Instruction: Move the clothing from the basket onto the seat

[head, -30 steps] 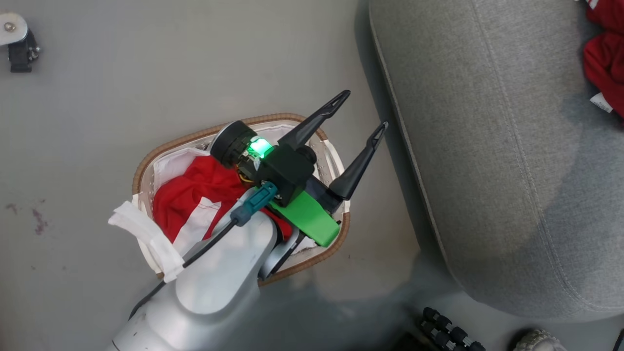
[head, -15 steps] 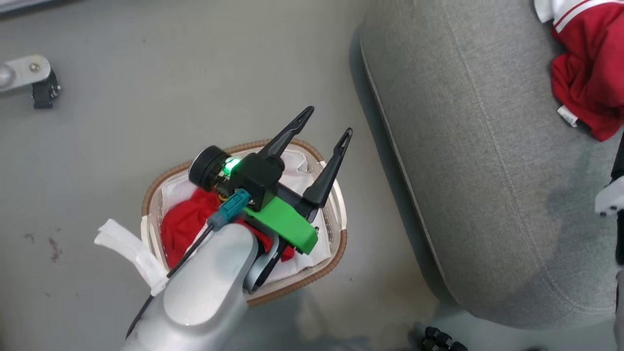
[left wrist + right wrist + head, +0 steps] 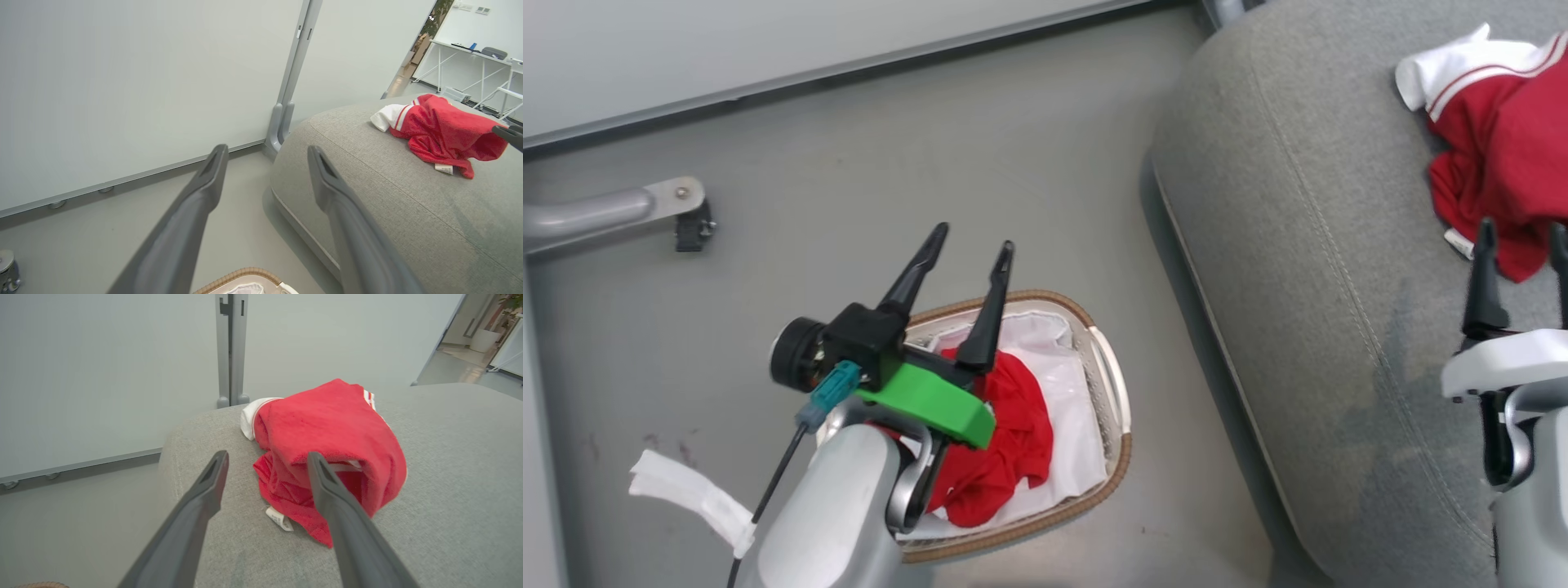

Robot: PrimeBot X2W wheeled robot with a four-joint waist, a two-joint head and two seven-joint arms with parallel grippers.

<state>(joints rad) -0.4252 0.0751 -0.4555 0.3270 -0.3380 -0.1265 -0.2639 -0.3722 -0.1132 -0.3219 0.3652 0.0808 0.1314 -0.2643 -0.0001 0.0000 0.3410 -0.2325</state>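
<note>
Left gripper (image 3: 974, 241) fingers spread, empty, above basket (image 3: 1123, 457) holding red garment (image 3: 1005, 441). Right gripper (image 3: 1523, 230) fingers spread, empty, just beside second garment (image 3: 1503, 155) on sofa (image 3: 1298, 245).

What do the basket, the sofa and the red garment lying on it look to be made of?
Basket: textured off-white walls, likely woven cord; the brown braided rim looks like wicker, real or imitation.
Sofa: matte grey woven upholstery, with visible weave and stitched seams.
Red garment: soft, slightly fuzzy fabric that crumples into loose folds, with white striped trim; the fibre is unclear.
</note>
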